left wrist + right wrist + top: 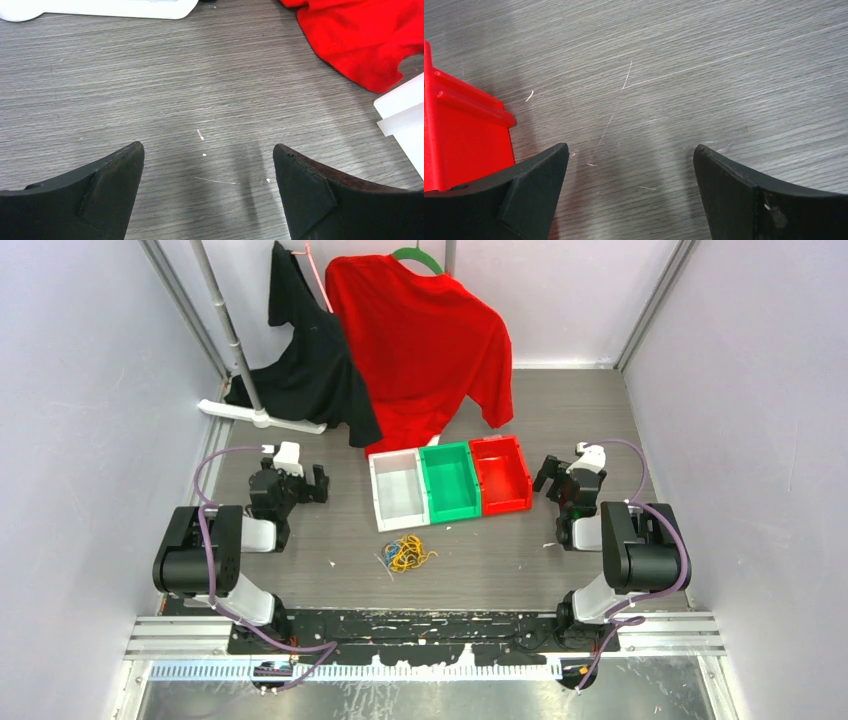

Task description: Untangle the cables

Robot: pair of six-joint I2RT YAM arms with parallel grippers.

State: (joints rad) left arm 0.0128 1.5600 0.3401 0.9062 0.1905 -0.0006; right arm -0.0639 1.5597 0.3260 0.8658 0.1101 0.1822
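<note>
The cables (407,554) lie in one small tangled heap of orange-yellow, blue and dark strands on the table, in front of the bins and between the two arms. My left gripper (304,483) hovers left of the white bin, jaws wide open over bare table (208,150). My right gripper (551,475) stands just right of the red bin, also open with nothing between its fingers (631,150). Neither wrist view shows the cables.
Three bins stand side by side behind the heap: white (398,489), green (450,481) and red (501,474). A red shirt (420,340) and a black garment (305,360) hang at the back on a rack whose white foot (262,417) rests on the table.
</note>
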